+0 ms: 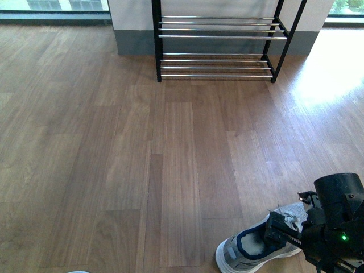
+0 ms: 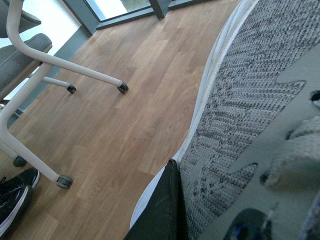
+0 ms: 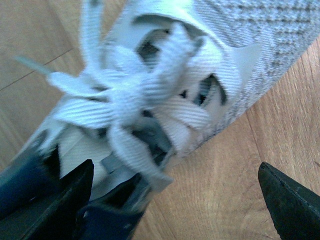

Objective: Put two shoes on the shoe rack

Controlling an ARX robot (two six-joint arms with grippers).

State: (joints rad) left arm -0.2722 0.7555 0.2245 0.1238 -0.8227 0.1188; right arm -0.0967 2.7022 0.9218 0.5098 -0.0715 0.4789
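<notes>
We see the shoe rack (image 1: pixel 219 42) at the top centre of the front view, its long axis lying left to right and its open chrome tiers facing us, backed against a grey-skirted white wall (image 1: pixel 133 28).

Both shoes are grey knit lace-up sneakers, and the right one is on the floor and the left one is held up in the left gripper, well apart from the rack. The right sneaker (image 1: pixel 242 253) lies in the lower right corner of the front view. Its long axis is slanted, with the heel end at lower left and the navy-lined opening and laces (image 3: pixel 135 95) toward upper right. The toe is hidden behind the arm. The left sneaker (image 2: pixel 250 110) fills the right half of the left wrist view, running from bottom centre to upper right.

The right gripper (image 3: pixel 175 205) has its jaws apart, one finger (image 3: pixel 60 205) at the navy collar and the other (image 3: pixel 287 200) over bare boards. The left gripper (image 2: pixel 161 212) shows only one black finger against the knit side, so we cannot tell how its jaws stand.

The wood plank floor (image 1: pixel 114 159) lies bare between the sneaker and the rack. In the left wrist view a wheeled chair base (image 2: pixel 75 70) stands at upper left, with a black sneaker (image 2: pixel 12 197) at lower left.
</notes>
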